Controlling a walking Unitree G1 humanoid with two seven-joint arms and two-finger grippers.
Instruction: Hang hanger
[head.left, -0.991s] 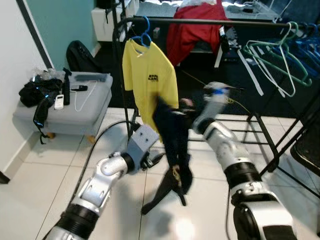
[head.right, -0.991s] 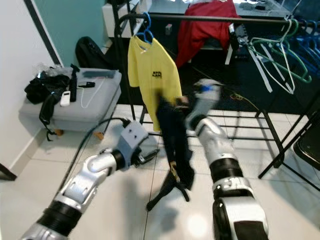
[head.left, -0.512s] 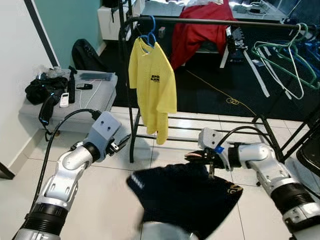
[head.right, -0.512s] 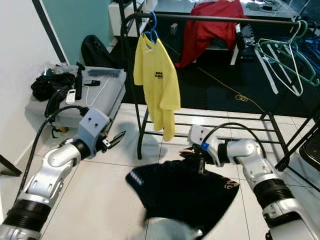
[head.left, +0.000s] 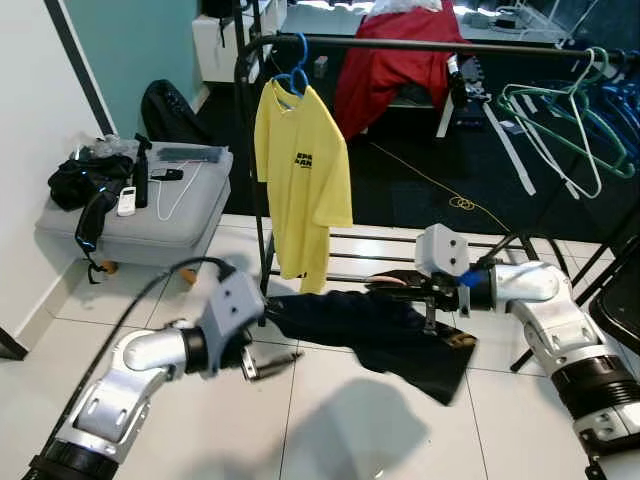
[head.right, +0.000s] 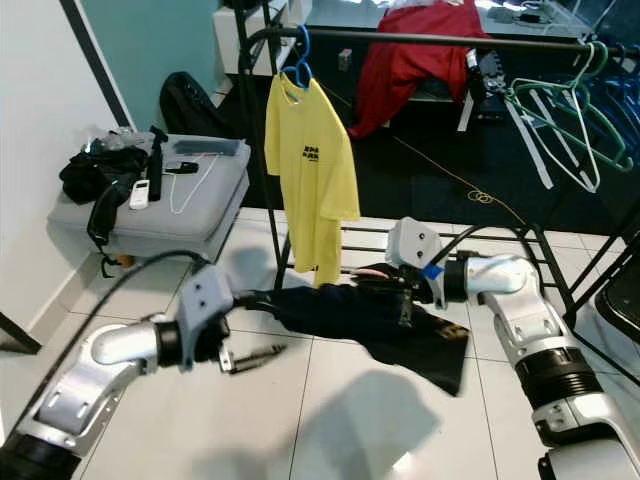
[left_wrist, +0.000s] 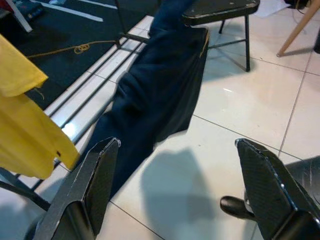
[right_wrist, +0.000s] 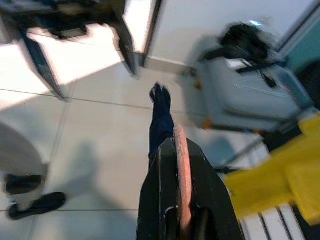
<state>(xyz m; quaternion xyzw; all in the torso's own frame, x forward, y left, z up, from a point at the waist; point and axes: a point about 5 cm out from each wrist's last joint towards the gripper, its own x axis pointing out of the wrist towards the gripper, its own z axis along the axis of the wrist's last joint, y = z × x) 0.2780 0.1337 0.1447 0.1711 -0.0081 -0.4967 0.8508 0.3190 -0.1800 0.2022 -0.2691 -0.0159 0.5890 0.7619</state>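
Right gripper (head.left: 400, 287): fingers pressed together on a dark navy garment. The garment (head.left: 385, 330) is held directly by those fingers and stretches out in mid-air from the gripper toward the left arm, above the white tiled floor (head.left: 330, 420). The garment is well below the black metal clothes rail (head.left: 420, 44).

Left gripper (head.left: 262, 366): fingers spread wide apart, holding nothing, low over the floor. The near end of the navy garment lies just beyond its fingertips (left_wrist: 102, 165).

A yellow T-shirt on a blue plastic hanger (head.left: 300, 170) hangs from the rail, above and between both grippers.
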